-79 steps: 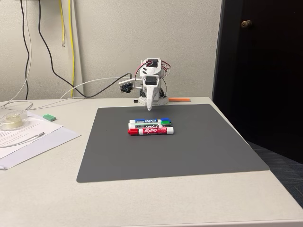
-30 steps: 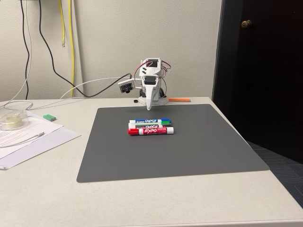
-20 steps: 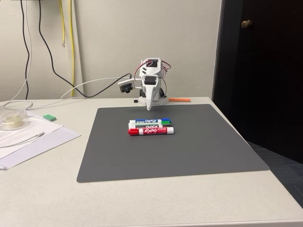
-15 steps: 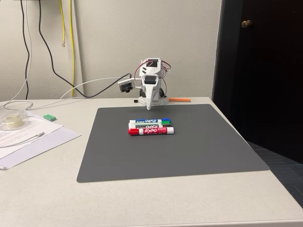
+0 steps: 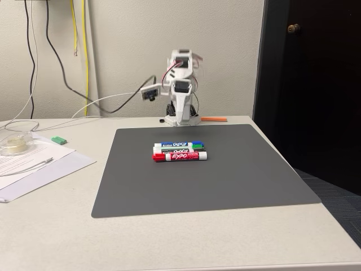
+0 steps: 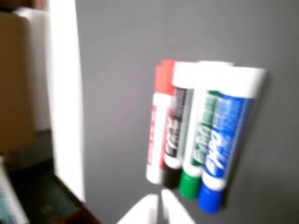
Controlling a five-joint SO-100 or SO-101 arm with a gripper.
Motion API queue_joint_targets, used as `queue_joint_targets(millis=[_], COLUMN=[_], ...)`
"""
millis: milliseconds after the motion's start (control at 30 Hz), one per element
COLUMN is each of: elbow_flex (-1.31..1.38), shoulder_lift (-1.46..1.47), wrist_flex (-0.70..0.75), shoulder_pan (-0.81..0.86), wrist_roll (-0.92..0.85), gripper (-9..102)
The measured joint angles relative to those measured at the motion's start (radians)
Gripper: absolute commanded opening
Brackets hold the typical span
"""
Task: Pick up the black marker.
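Several Expo markers lie side by side in the middle of the grey mat [image 5: 225, 180]. The black marker [image 5: 178, 151] is second from the front, between the red marker [image 5: 179, 156] and the green one [image 5: 180, 148], with the blue one [image 5: 179, 144] behind. My gripper [image 5: 181, 119] hangs blurred by the arm's base, well behind the row and touching nothing. In the wrist view the black marker [image 6: 174, 126] lies between red [image 6: 156, 126] and green [image 6: 198, 135]. The gripper [image 6: 159, 205] points at its cap end, fingertips together.
Papers [image 5: 34, 161], a tape roll [image 5: 12, 144] and a small green item [image 5: 59, 139] lie at the table's left. An orange piece [image 5: 214, 119] sits beside the arm's base. Cables hang down the wall behind, and the table's right edge drops off by a dark door.
The arm has lifted from its folded pose: its upper part and the wrist camera are higher and blurred by motion. The markers have not moved.
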State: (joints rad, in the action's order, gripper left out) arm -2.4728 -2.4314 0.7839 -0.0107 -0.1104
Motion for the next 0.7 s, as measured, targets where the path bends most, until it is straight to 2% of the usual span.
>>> queue_joint_targets(millis=[133, 200, 267, 700], elbow_flex=[0.184, 0.193, 0.201, 0.202], shoulder_lift=[0.268, 0.354, 0.462, 0.549], wrist_flex=[0.064, -0.012, -0.031, -0.097], shoulder_pan=[-0.051, -0.041, -0.051, -0.035], wrist_roll=[-0.041, -0.067, -0.084, -0.160], gripper=[0, 0, 0, 2])
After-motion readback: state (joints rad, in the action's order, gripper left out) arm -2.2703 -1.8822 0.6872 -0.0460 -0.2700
